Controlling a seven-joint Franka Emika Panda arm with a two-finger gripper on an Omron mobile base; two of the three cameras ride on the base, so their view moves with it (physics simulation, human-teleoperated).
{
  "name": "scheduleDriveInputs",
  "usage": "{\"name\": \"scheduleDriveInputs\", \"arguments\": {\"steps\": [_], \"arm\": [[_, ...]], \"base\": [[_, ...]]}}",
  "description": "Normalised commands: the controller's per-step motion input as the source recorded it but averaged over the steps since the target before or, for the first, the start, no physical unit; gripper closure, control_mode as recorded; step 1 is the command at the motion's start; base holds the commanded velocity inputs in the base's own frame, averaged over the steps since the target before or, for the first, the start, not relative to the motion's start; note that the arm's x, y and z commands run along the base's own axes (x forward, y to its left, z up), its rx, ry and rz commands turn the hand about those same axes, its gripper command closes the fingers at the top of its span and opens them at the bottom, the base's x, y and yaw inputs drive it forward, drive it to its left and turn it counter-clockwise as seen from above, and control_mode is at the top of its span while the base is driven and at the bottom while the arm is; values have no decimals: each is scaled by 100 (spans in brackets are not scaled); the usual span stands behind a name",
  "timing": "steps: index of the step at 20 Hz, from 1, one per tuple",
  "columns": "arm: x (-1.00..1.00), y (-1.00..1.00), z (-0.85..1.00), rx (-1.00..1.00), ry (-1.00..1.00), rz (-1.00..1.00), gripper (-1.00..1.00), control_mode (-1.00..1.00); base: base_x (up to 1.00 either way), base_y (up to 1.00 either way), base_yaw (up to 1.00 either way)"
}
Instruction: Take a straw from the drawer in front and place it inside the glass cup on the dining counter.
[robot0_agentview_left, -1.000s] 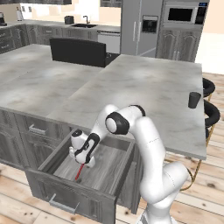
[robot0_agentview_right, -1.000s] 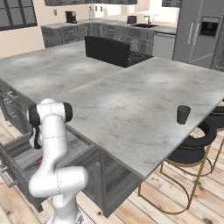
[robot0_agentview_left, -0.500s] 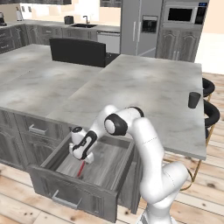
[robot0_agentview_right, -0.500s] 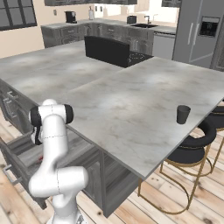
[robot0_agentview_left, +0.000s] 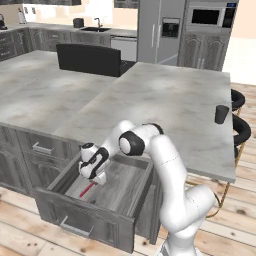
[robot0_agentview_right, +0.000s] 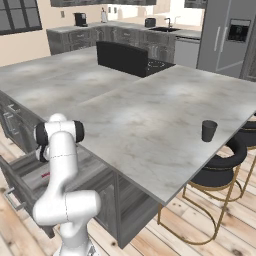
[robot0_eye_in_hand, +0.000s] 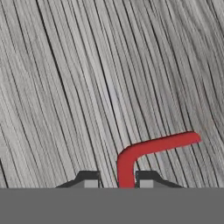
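Observation:
The wide drawer (robot0_agentview_left: 85, 219) stands pulled out under the dining counter (robot0_agentview_left: 165, 100), its grey wood-grain bottom (robot0_eye_in_hand: 87, 78) showing. The red straw (robot0_agentview_left: 87, 190) lies flat on that bottom, and a bit of the straw (robot0_agentview_right: 46, 175) peeks out beside the arm. My gripper (robot0_agentview_left: 95, 176) points down inside the drawer, just over the straw's near end. In the hand view the straw (robot0_eye_in_hand: 151, 146) rises between my gripper's (robot0_eye_in_hand: 118, 179) tips, its bent end turning right; the tips stand apart around it. The dark glass cup (robot0_agentview_left: 221, 114) (robot0_agentview_right: 208, 130) stands upright near the counter's far right edge (robot0_agentview_right: 150, 110).
Narrower grey drawers (robot0_agentview_left: 42, 150) sit closed to the left of the open one. Black bar stools with gold legs (robot0_agentview_right: 220, 170) stand along the counter's right side. A dark cooktop block (robot0_agentview_left: 90, 59) sits at the counter's back.
My hand has moved slightly toward the counter, over the straw. The straw has shifted and turned, and the drawer has slid slightly inward; the cup has not moved.

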Motion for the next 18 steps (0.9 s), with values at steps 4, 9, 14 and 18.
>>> {"name": "scheduleDriveInputs", "arguments": {"steps": [4,9,14,18], "arm": [[-70,0,-15,0,0,-1,100,-100],[-77,0,-1,0,-5,-1,100,-100],[-65,-3,65,0,-28,-1,100,-100],[-17,-15,100,0,-33,-4,100,-100]], "base": [[0,0,0],[0,0,0],[0,0,0],[0,0,0]]}}
